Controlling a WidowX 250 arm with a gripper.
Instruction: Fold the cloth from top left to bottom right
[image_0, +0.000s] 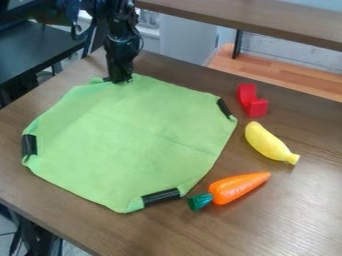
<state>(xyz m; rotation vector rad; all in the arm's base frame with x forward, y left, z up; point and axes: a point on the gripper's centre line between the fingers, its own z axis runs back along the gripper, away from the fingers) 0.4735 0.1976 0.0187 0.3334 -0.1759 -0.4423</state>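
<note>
Green fabric cloth (130, 145) extends toward the lower right from the black robotic gripper (118, 80), upper left; jaw state, I cannot tell.

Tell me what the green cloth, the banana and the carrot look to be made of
The green cloth looks like matte woven or felted fabric, given its faint creases and soft edges. The banana seems moulded plastic or rubber: smooth, evenly yellow, with a simplified shape. The carrot looks like glossier plastic, judging by its shine, though coated foam is possible.
</note>
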